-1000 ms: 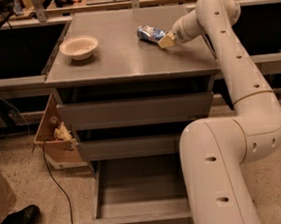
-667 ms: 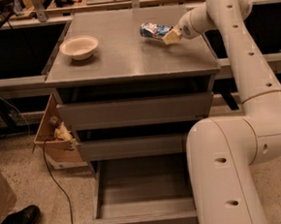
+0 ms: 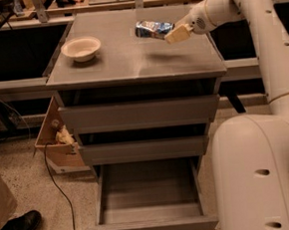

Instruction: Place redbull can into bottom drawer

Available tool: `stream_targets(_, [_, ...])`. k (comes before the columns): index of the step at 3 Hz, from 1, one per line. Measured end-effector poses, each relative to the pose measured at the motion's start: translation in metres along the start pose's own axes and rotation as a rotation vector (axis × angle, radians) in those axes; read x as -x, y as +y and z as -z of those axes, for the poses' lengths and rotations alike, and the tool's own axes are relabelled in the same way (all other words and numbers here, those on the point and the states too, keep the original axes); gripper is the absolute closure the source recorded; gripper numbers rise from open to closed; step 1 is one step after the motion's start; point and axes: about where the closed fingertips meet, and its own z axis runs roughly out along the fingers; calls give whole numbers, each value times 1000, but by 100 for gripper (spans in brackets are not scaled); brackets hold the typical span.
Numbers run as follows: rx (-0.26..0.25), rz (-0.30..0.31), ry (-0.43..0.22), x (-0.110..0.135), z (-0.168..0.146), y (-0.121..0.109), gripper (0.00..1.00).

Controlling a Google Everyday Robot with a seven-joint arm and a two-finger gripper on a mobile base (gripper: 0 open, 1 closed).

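Far right, our gripper, seemingly pinching the dented silver-and-blue redbull can, now holds it lifted, ready for the open grey bottom drawer.

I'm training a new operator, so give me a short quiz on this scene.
1. True or false: the bottom drawer is open.
2. What does the hand hold? A) bowl B) can C) nothing
3. Which dish sits on the cabinet top, left of the can?
Key: 1 true. 2 B; the hand grips it above the top's back right. 3 the white bowl.
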Motion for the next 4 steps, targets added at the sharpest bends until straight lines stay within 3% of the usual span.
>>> stream_targets(2, [207, 30, -46, 14, 39, 85, 100])
stream_targets(3, [261, 16, -84, 22, 65, 132, 100])
stream_targets(4, [317, -15, -68, 12, 66, 176, 100])
